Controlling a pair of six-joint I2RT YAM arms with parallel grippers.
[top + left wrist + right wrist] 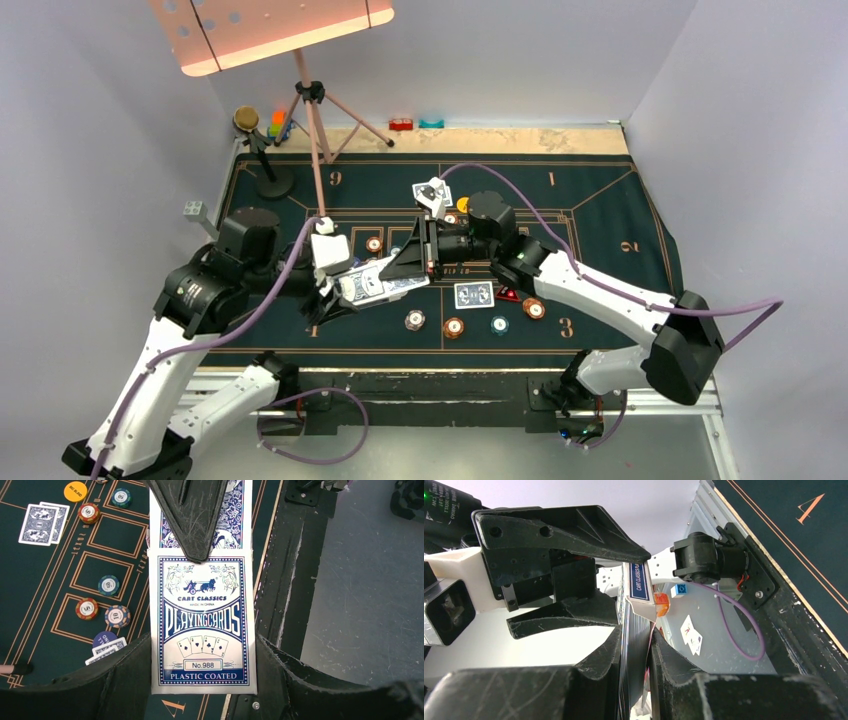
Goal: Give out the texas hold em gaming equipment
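My left gripper [204,645] is shut on a blue-and-white playing card box [202,625], held level above the mat's near edge [362,288]. A deck of patterned-back cards [235,510] sticks out of the box's far end. My right gripper [636,636] is shut on that deck, with a finger pressed on each face of the stack [634,650]. In the top view the right gripper [412,268] meets the box from the right. Poker chips [453,327] lie on the mat, with face-down cards [473,294], a red marker [508,294] and a yellow disc [463,204].
A dark green printed mat [600,215] covers the table. A tripod stand [318,130] with a pink board and a small round-based stand [268,170] occupy the back left, beside toy blocks [277,125]. More chips [108,585] and a blue disc [104,639] lie left of the box.
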